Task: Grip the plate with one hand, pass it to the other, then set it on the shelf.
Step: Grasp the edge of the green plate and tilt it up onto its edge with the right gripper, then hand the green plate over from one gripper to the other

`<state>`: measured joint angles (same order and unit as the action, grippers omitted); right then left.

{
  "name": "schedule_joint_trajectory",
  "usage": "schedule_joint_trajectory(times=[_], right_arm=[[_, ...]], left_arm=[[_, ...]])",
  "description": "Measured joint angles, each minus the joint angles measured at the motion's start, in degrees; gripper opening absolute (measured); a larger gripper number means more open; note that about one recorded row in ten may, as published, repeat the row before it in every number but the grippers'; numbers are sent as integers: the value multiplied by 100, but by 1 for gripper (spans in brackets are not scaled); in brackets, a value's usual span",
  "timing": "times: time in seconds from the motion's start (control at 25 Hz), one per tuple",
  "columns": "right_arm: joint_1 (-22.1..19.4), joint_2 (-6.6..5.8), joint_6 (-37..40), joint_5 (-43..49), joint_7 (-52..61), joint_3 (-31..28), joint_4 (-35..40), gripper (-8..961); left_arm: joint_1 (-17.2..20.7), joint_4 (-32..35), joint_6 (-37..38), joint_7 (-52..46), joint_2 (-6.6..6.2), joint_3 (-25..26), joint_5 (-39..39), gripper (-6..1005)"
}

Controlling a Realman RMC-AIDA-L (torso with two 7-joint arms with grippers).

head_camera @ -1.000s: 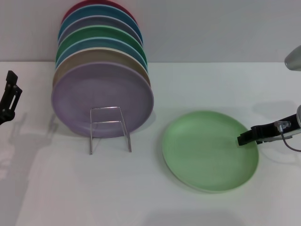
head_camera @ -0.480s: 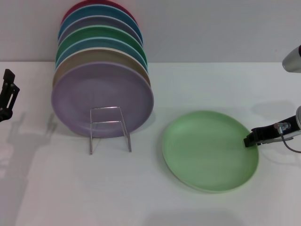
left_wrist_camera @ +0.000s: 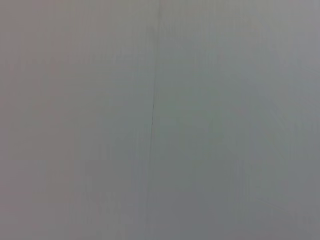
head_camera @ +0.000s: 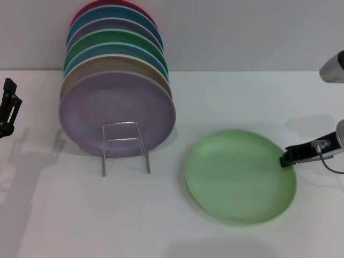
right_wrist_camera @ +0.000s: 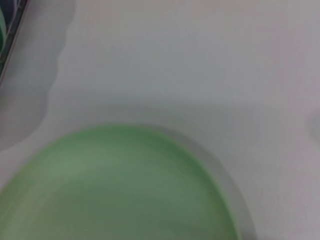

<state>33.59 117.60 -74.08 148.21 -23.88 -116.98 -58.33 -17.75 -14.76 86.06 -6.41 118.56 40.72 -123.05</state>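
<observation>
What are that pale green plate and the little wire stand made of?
The pale green plate looks like matte plastic or melamine, possibly glazed ceramic: flat, even colour and no sharp glare. The wire stand seems to be thin bent metal rod, silvery and shiny, holding the coloured plates upright.

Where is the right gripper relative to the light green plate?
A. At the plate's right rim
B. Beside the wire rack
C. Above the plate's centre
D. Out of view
A: in the head view, the right gripper sits at the right rim of the light green plate.
</observation>
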Motion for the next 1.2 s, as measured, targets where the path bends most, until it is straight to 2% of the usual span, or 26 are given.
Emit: schedule_joint_trajectory(times=[0.28, 0.64, 1.04, 1.2], right_arm=[[-31, 3, 33, 85, -16, 9, -133, 31], [-401, 126, 187, 142, -89, -23, -1209, 20], [-547, 128, 1017, 194, -212, 44, -1747, 19], [-556, 128, 1428, 301, -237, 245, -1816, 19]], left_arm=[[9, 0, 6, 0, 0, -2, 0, 786], [45, -1, 69, 0, 0, 6, 0, 786], [70, -24, 187, 0, 0, 6, -1, 786], [75, -35, 232, 0, 0, 6, -11, 786]])
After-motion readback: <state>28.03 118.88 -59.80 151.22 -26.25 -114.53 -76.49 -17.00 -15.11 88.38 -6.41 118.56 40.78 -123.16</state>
